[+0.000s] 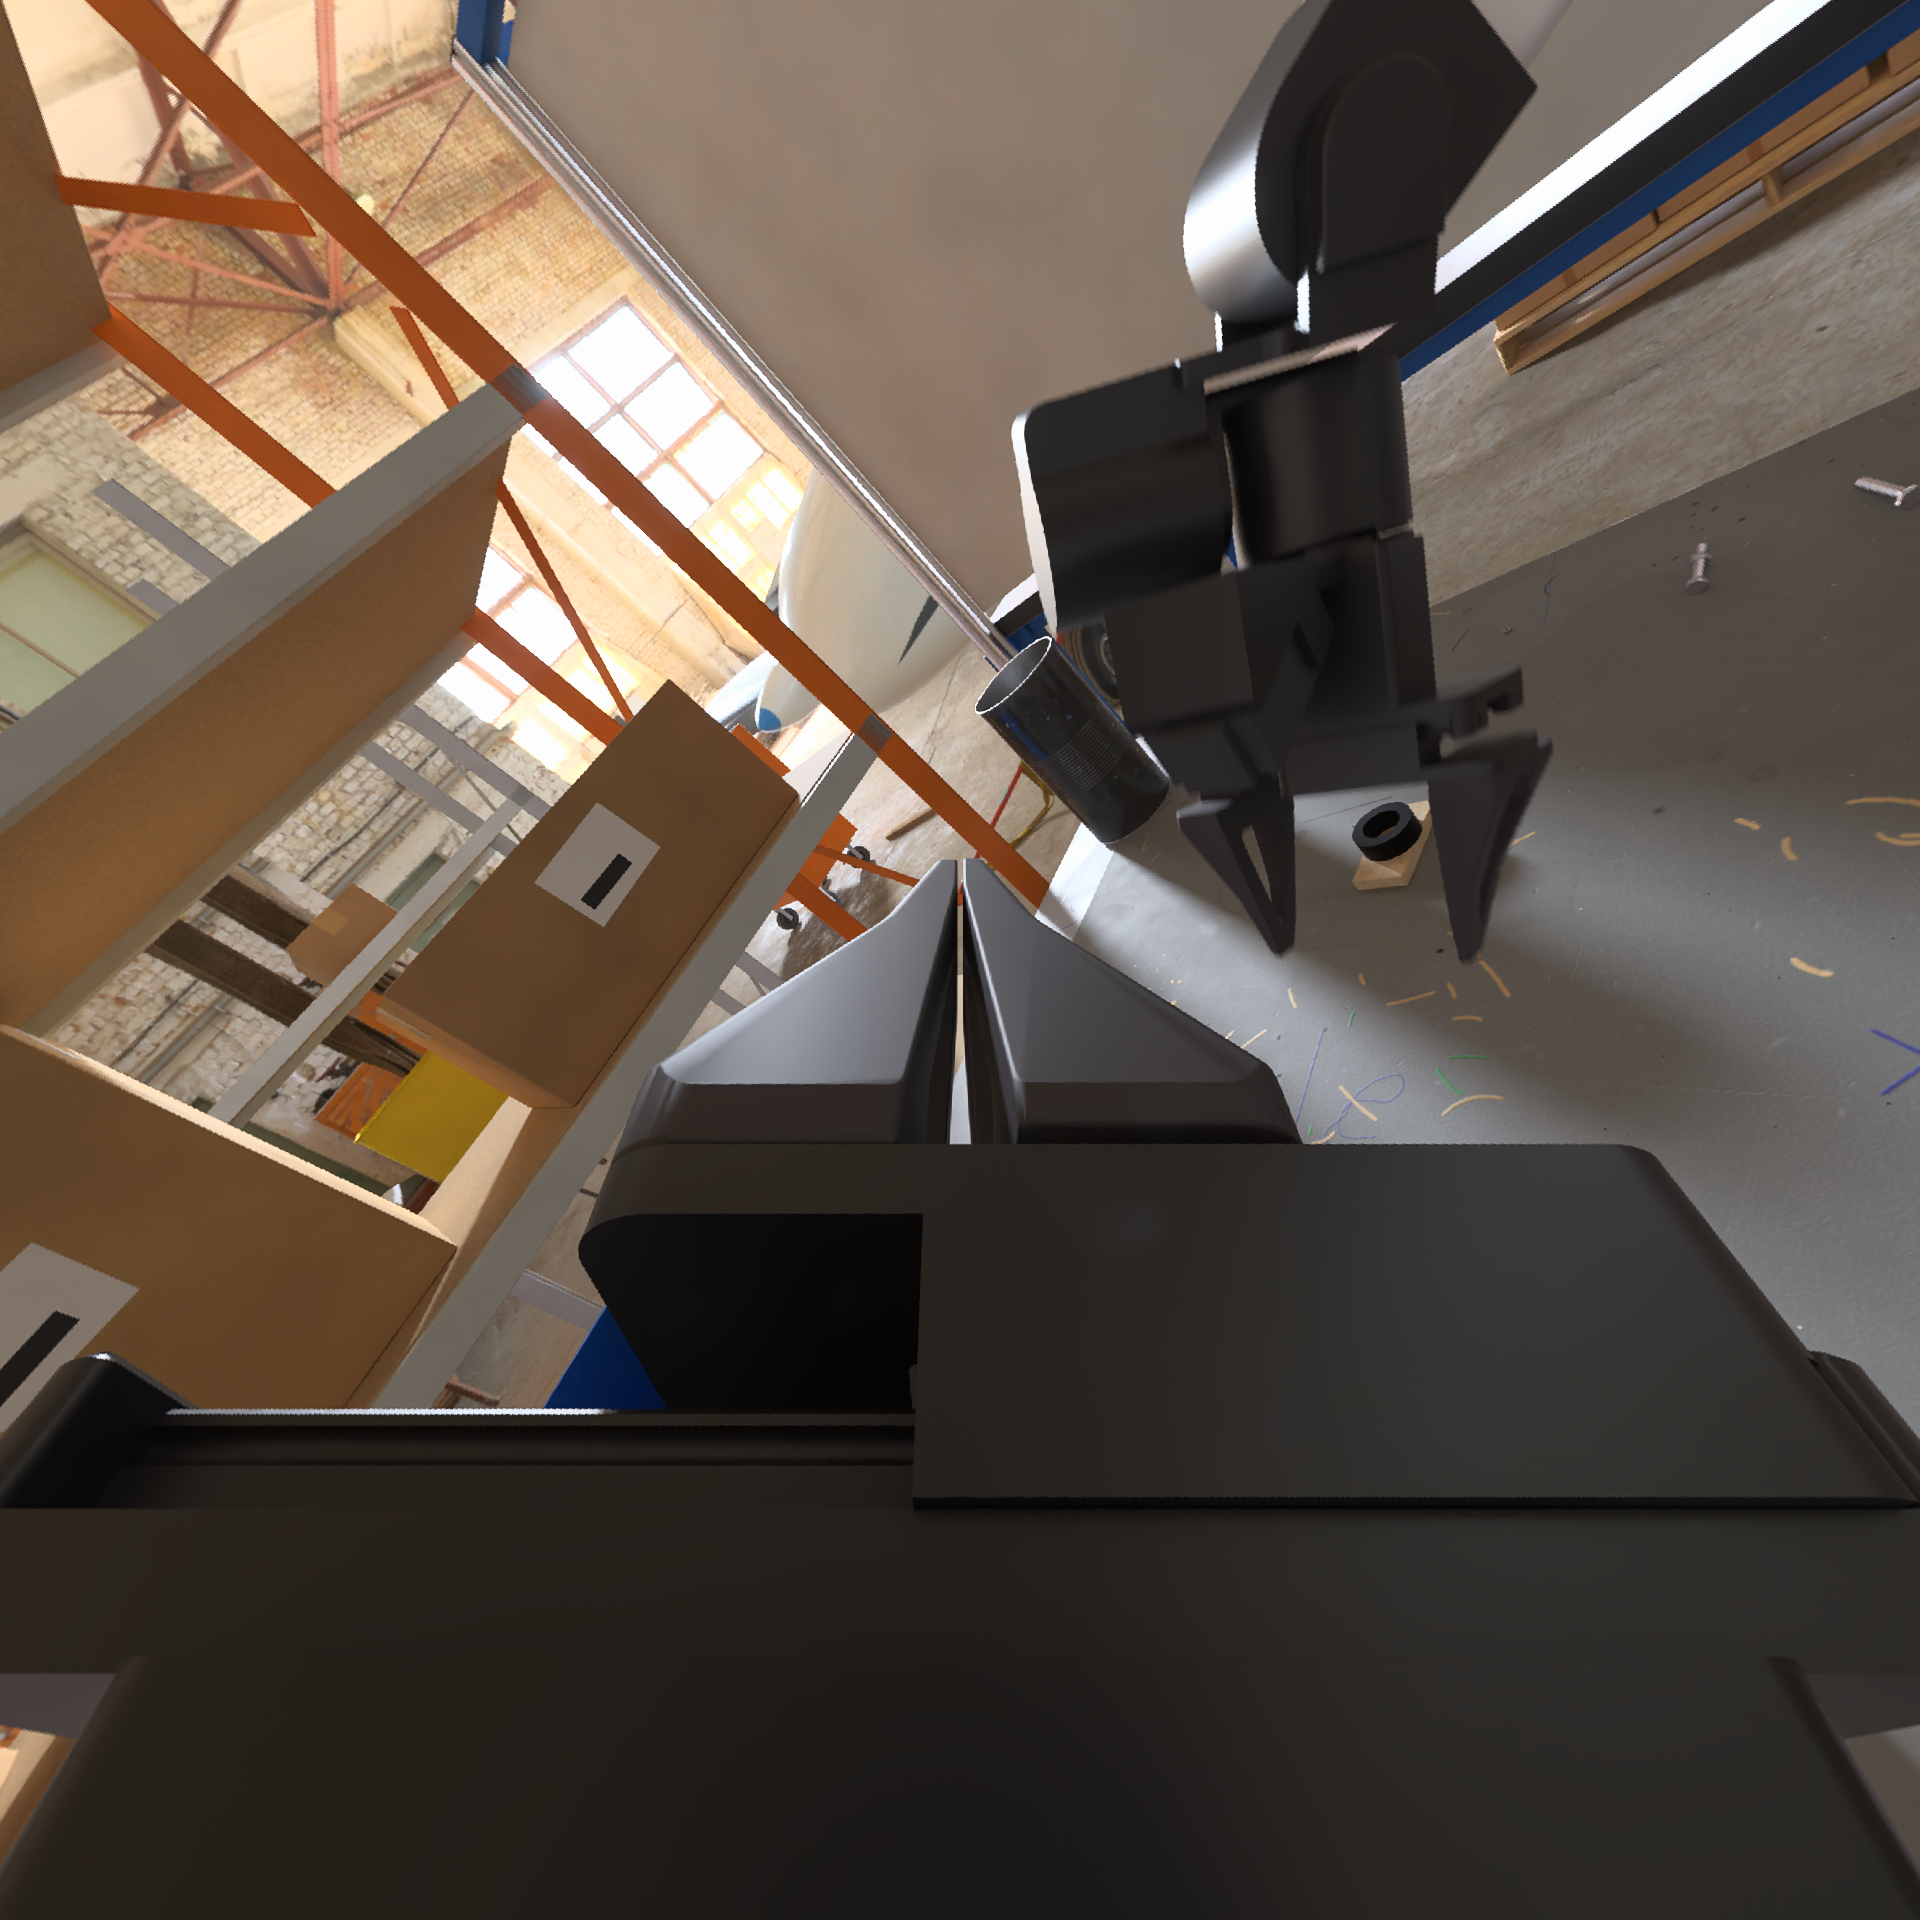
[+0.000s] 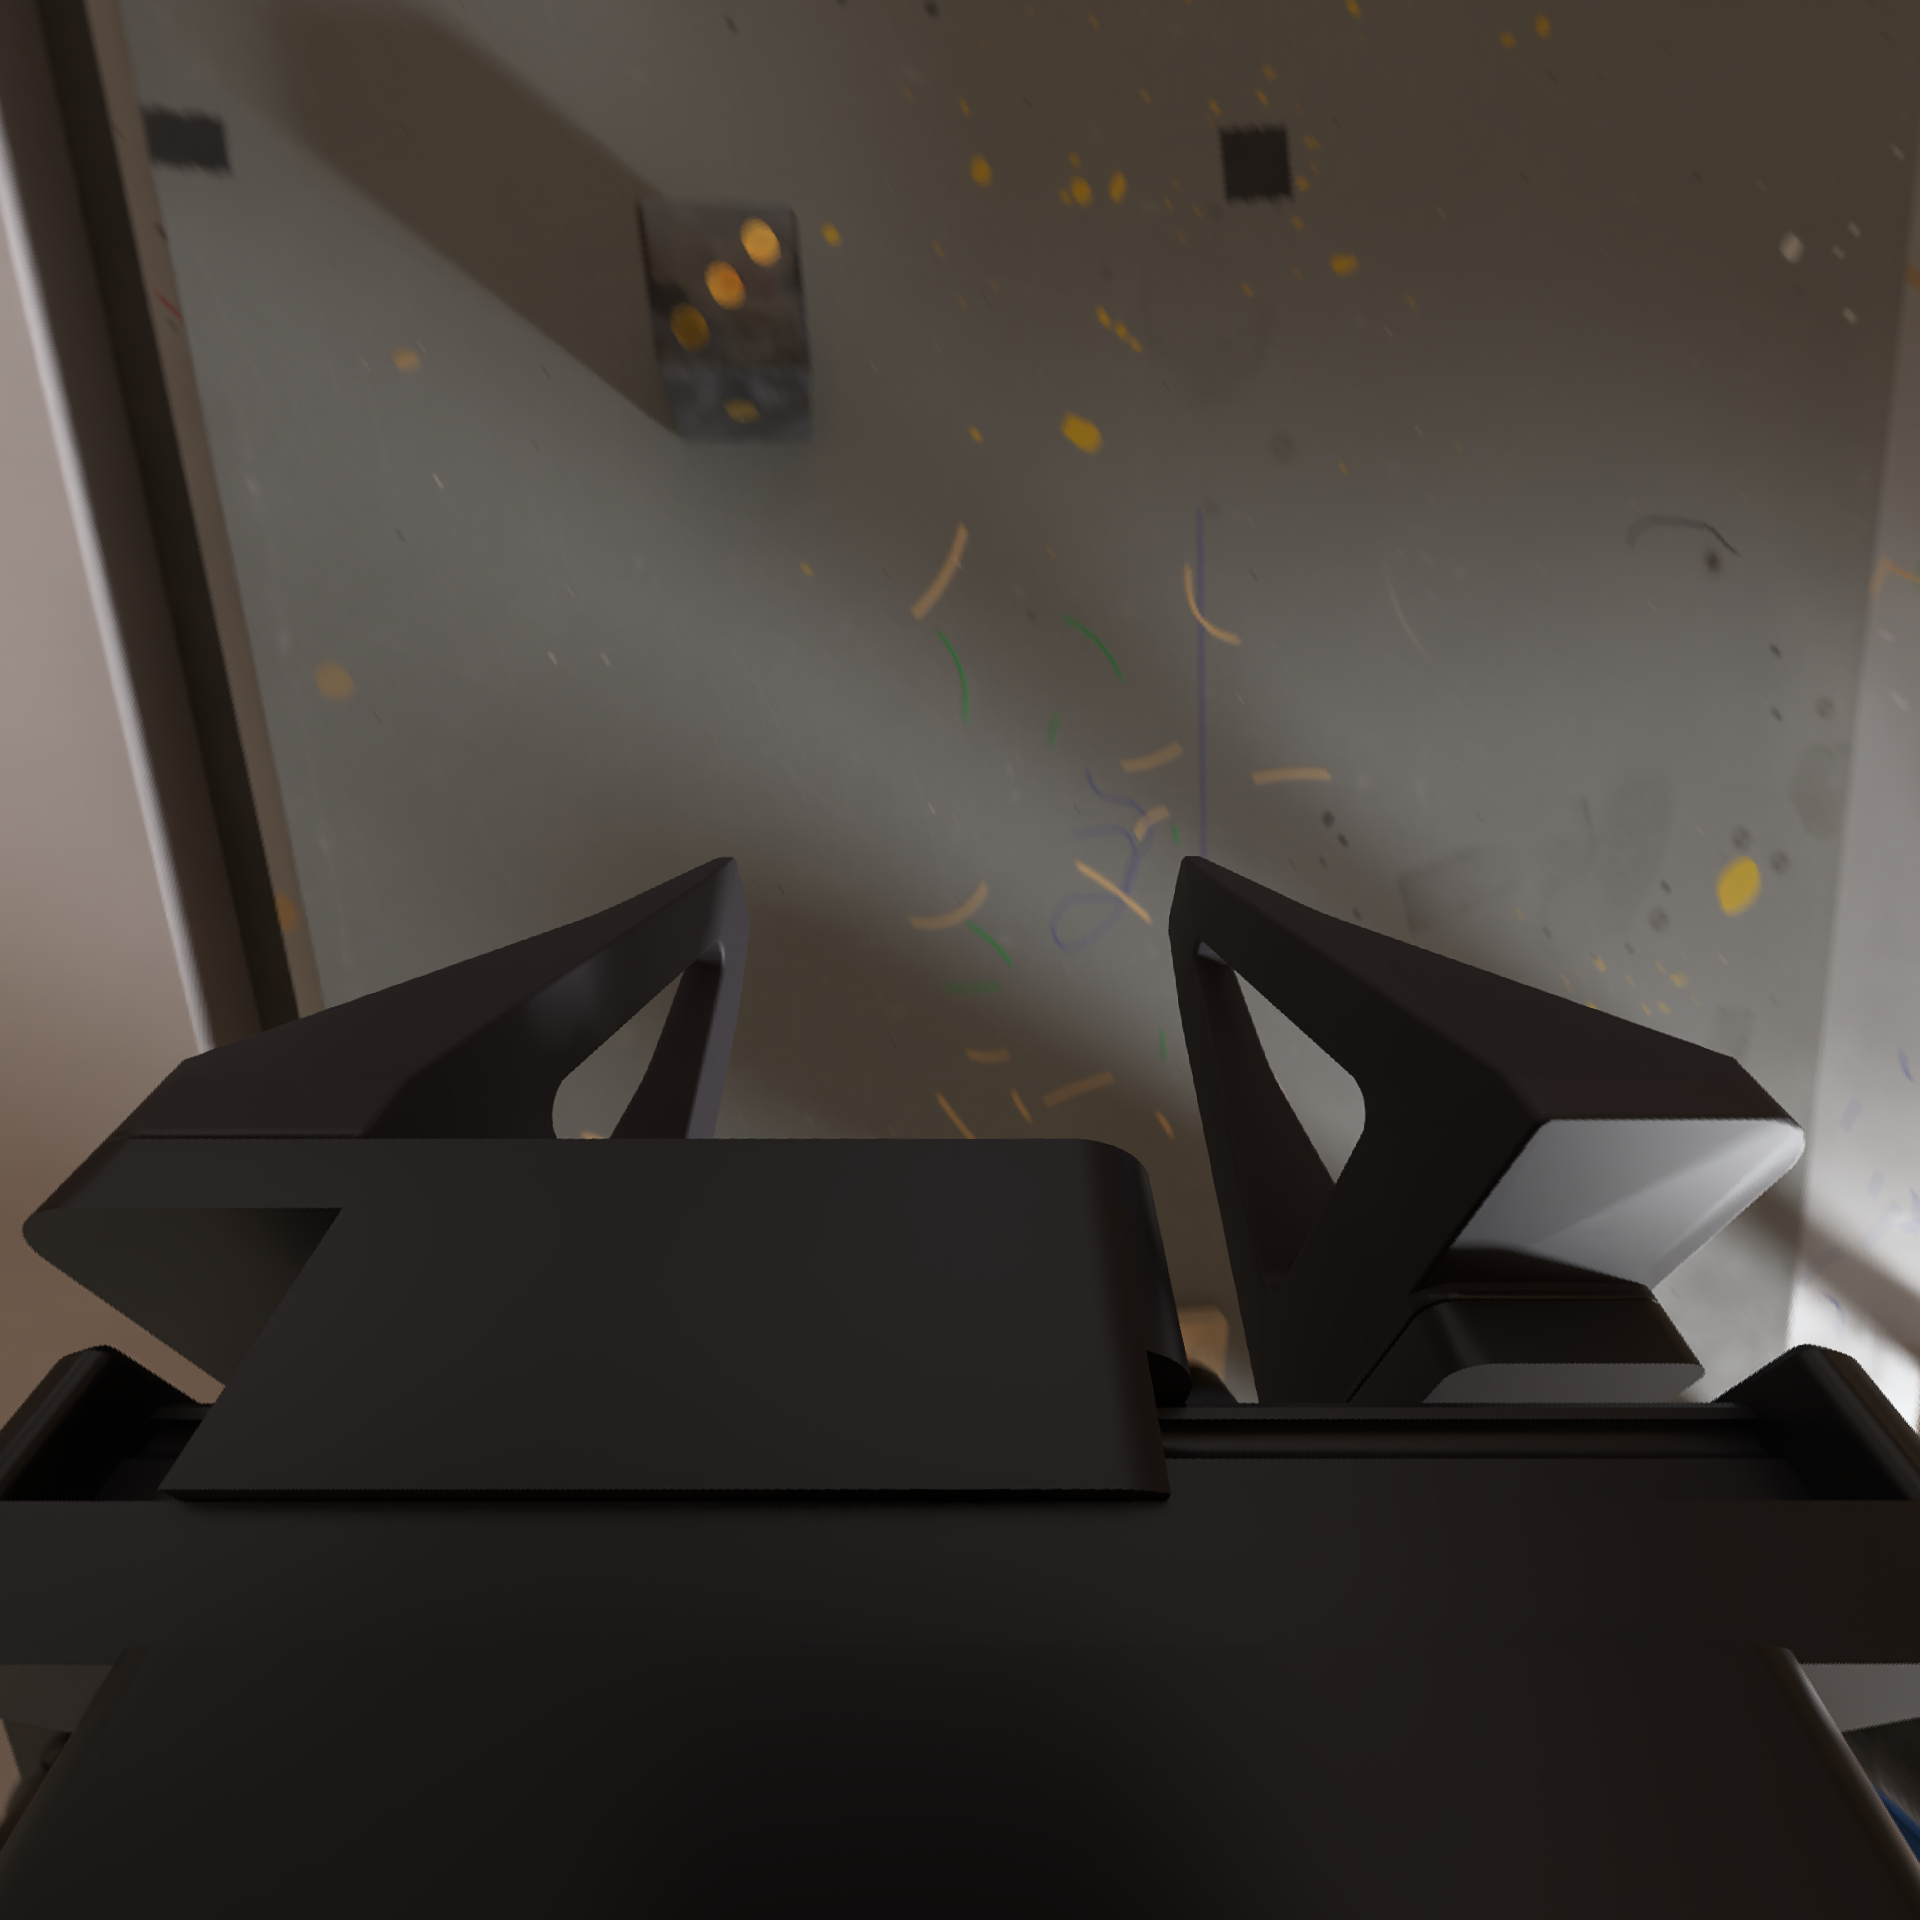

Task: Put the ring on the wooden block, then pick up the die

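In the left wrist view a black ring [image 1: 1386, 830] lies on a small pale wooden block [image 1: 1388, 869] on the grey table. My right gripper [image 1: 1377, 945] hangs open and empty in front of them, its fingertips spread to either side. My left gripper [image 1: 961, 873] is shut and empty, tilted, pointing past the table edge. In the right wrist view my right gripper [image 2: 956, 873] is open above the table. A dark grey die [image 2: 727, 317] with orange pips sits ahead and to the left of it, apart from the fingers.
A dark metal tube [image 1: 1075, 740] stands near the table edge, left of the right gripper. Two bolts [image 1: 1698, 567] lie on the table farther right. Shelves with cardboard boxes [image 1: 592, 894] stand beyond the table. The table edge [image 2: 156, 582] runs close left of the die.
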`<action>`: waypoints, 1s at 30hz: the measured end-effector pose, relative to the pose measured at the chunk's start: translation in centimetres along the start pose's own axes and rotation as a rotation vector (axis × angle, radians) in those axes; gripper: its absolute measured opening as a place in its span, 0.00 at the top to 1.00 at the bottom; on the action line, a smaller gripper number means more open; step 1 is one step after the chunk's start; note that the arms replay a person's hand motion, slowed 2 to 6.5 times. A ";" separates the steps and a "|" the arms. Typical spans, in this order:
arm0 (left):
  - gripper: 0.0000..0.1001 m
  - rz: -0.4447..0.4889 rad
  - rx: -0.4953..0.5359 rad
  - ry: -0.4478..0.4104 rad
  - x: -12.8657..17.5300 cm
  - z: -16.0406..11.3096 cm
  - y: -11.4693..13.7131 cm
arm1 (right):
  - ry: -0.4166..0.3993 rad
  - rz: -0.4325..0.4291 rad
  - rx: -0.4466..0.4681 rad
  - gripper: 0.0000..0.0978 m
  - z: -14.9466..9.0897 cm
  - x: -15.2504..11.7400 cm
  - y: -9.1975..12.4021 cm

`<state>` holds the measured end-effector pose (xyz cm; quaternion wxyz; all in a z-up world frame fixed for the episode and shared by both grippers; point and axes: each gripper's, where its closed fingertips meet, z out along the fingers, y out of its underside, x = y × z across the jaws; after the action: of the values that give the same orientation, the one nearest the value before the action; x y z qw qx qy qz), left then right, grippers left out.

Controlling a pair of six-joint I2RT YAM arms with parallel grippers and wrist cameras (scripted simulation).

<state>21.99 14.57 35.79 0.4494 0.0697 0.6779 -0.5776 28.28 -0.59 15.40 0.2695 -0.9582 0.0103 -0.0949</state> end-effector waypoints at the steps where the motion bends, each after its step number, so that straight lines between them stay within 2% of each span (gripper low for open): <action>1: 0.99 0.002 0.001 -0.001 0.0 0.0 -0.1 | -0.012 0.004 0.007 0.29 0.9 -0.6 -0.8; 7: 0.99 0.015 0.010 -0.014 -0.3 -0.6 -0.5 | -0.080 0.026 0.041 0.26 5.8 -3.4 -4.9; 10: 0.99 0.015 0.014 -0.022 -0.5 -0.9 -0.6 | -0.110 0.026 0.033 0.21 8.1 -4.6 -6.2; 14: 0.99 0.011 0.021 -0.033 -0.8 -1.4 -0.6 | -0.131 0.026 0.009 0.19 10.8 -5.9 -7.3; 22: 0.99 0.006 0.044 -0.051 -1.3 -2.3 -0.8 | -0.084 -0.005 -0.114 0.14 15.3 -6.4 -7.2; 27: 0.99 0.007 0.054 -0.056 -1.4 -2.5 -1.0 | -0.085 -0.014 -0.168 0.22 17.3 -6.5 -6.6; 30: 0.99 0.008 0.058 -0.055 -1.4 -2.6 -1.1 | -0.090 -0.023 -0.184 0.33 18.2 -6.4 -6.5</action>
<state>20.76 17.01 37.40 0.4680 0.0695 0.6478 -0.5970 25.22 14.77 2.36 0.1792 -0.9823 -0.0043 -0.0538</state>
